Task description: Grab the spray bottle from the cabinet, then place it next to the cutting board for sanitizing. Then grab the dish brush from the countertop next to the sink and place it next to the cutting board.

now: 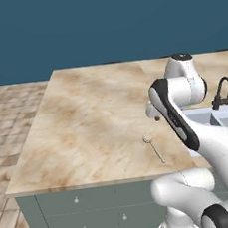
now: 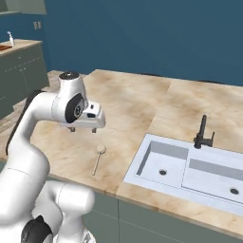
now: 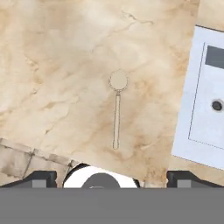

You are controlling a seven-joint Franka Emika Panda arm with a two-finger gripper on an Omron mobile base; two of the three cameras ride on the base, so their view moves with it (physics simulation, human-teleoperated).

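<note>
Well, the dish brush (image 3: pixel 117 109) lies flat on the countertop (image 1: pixel 86 119), just beside the sink (image 2: pixel 190 168), whose two basins hold nothing. Above the brush, the gripper (image 2: pixel 81 128) hangs with fingers spread wide, empty.

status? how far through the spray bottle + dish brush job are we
Partway, by the look of it: the spray bottle stands on the far counter at upper left in the right base view, out of the cabinet; the board is too small to confirm.
In hand: nothing. The gripper hangs open above the dish brush, which lies flat on the countertop beside the sink.
Left: grasp the brush and carry it to the board.
</note>
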